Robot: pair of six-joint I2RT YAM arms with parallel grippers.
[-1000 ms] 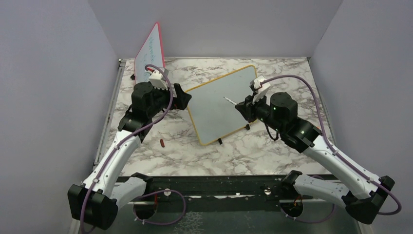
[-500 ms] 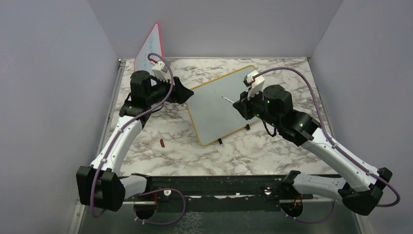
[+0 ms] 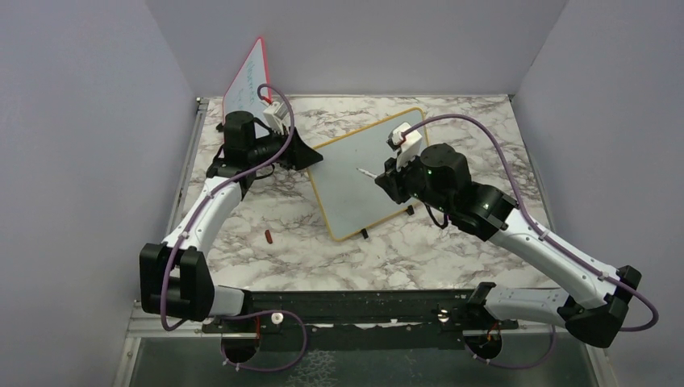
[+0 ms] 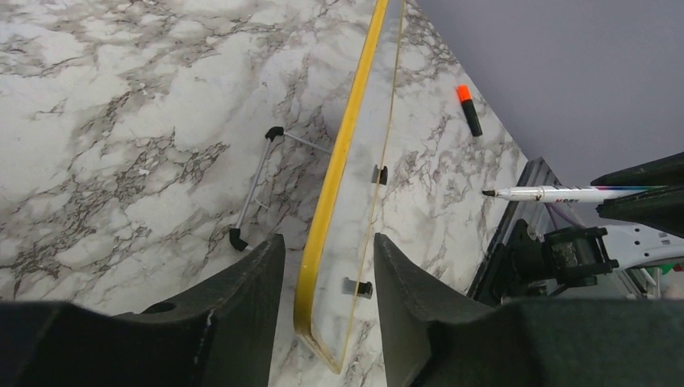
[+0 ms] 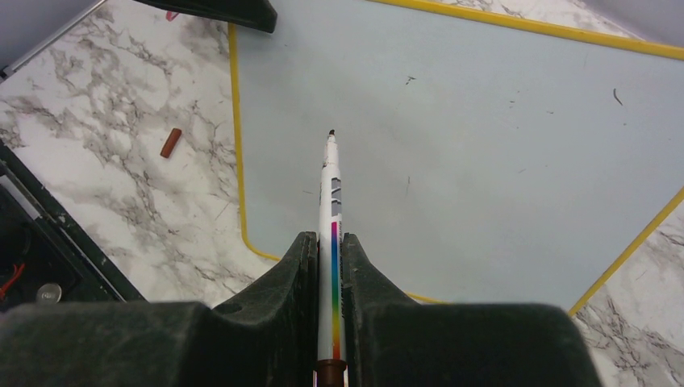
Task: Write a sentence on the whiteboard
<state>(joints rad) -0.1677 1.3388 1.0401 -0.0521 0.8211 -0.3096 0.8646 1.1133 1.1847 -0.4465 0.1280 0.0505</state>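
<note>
The whiteboard (image 3: 347, 193), yellow-framed and propped on small black feet, stands slanted mid-table; its face (image 5: 484, 145) bears only a few specks and no sentence is in view. My left gripper (image 3: 310, 157) is at the board's left corner. In the left wrist view the gripper (image 4: 327, 242) is open, its fingers (image 4: 250, 278) straddling the yellow frame (image 4: 339, 161) with thin gaps on both sides. My right gripper (image 3: 387, 179) (image 5: 328, 238) is shut on a white rainbow-striped marker (image 5: 329, 185), whose dark tip hovers over the board's left half.
A red-framed board (image 3: 246, 81) with faint writing leans at the back left wall. A small red cap (image 3: 268, 236) lies on the marble left of the whiteboard. An orange-and-black marker (image 4: 469, 110) lies near the wall. The whiteboard's wire stand (image 4: 254, 189) rests behind it.
My left arm has reached to the whiteboard's left corner and its jaws have narrowed round the frame. My right gripper has carried the marker leftward over the board.
</note>
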